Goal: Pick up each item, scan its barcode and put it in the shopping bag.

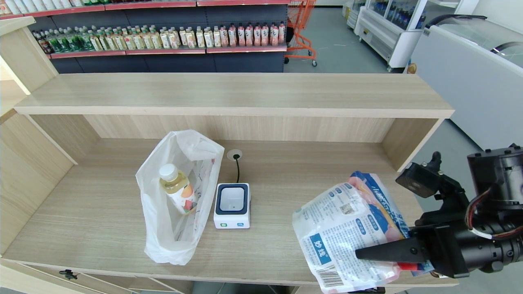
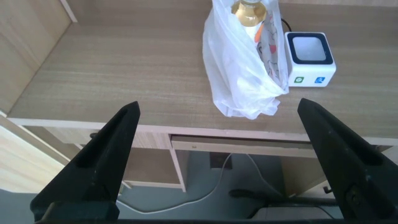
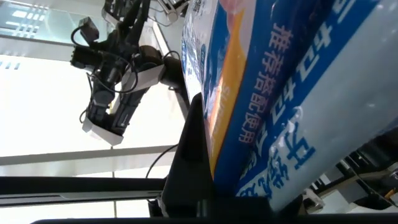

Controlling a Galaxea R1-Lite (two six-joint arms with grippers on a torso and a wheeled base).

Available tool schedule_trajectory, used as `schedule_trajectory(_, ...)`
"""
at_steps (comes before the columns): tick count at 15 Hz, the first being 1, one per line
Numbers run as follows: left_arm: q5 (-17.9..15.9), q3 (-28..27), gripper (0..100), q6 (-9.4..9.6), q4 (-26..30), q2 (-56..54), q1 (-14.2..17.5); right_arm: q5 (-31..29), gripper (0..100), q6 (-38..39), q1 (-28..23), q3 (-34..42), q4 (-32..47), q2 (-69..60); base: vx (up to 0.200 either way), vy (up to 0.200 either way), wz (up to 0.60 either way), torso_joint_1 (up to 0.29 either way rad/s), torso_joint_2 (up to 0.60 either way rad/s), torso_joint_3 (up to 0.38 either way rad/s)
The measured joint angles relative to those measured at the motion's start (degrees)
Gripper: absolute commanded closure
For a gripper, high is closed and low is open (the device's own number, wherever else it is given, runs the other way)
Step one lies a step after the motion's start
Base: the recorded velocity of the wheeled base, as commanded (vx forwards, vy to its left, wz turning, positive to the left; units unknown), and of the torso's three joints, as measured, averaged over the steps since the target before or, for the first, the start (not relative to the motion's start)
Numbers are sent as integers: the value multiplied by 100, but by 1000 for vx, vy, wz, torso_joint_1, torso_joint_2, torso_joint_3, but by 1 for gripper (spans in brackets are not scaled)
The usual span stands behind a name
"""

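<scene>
Head view looks down on the bench [image 1: 102,212]; left wrist view, off its front edge, shares the shopping bag [image 2: 242,87] and scanner [image 2: 309,57]; right wrist view hugs the packet [image 3: 280,93]

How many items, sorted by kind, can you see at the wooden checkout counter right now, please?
drink bottle: 1, inside the bag
snack packet: 1, raised over the counter's right end
shopping bag: 1
barcode scanner: 1
Total: 4

Wide gap between scanner [image 1: 231,205] and right side wall [image 1: 408,141]; shopping bag [image 1: 163,228] just beside scanner; raised ledge [image 1: 233,94] bounds counter [image 1: 286,183] rear.
</scene>
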Motion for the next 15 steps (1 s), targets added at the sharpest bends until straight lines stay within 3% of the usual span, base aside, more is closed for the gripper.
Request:
schedule_trajectory(10,2,0,0,0,0,0,-2,-126,100,-83,-12,45,2,-260,0,0,0,0,0,0)
schedule_trajectory(12,2,0,0,0,0,0,-2,-662,100,-567,-34,56,-11,-325,0,0,0,0,0,0)
schedule_trajectory(15,2,0,0,0,0,0,-2,-3260,100,-2843,-216,87,-20,-404,0,0,0,0,0,0)
